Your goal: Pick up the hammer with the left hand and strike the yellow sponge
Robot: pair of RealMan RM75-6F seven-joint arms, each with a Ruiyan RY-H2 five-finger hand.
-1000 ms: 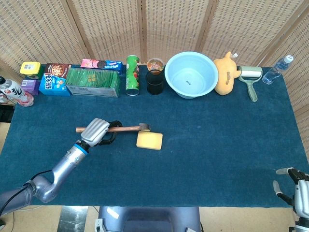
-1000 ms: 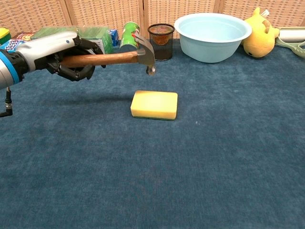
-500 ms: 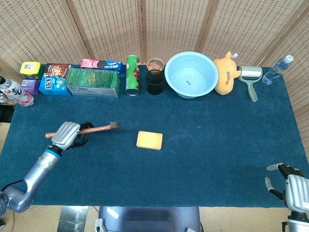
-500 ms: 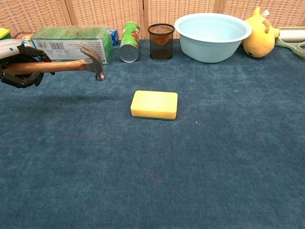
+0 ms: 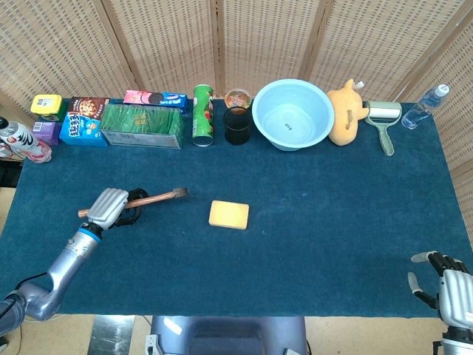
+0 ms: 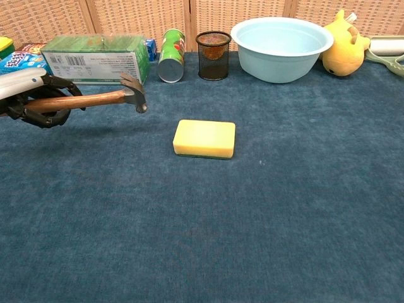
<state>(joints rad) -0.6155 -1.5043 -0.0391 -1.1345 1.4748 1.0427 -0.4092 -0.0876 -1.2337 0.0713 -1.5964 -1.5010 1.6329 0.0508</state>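
My left hand [image 5: 111,207] grips the wooden handle of the hammer [image 5: 151,197] at the table's left side. In the chest view the left hand [image 6: 28,95] shows at the left edge, holding the hammer [image 6: 95,99] above the cloth with its metal head [image 6: 135,91] pointing down. The yellow sponge [image 5: 229,214] lies flat near the table's middle, to the right of the hammer head and apart from it; the chest view shows the yellow sponge [image 6: 204,138] too. My right hand [image 5: 448,285] is at the bottom right corner, fingers spread, holding nothing.
Along the back edge stand snack boxes [image 5: 140,124], a green can [image 5: 202,114], a black mesh cup [image 5: 238,124], a light blue bowl [image 5: 293,114], a yellow plush toy [image 5: 345,112], a lint roller [image 5: 383,118] and a water bottle [image 5: 425,106]. Blue cloth [image 5: 332,222] covers the table.
The left hand swung the hammer away from above the sponge to the left, then came back slightly right. The right hand has barely moved.
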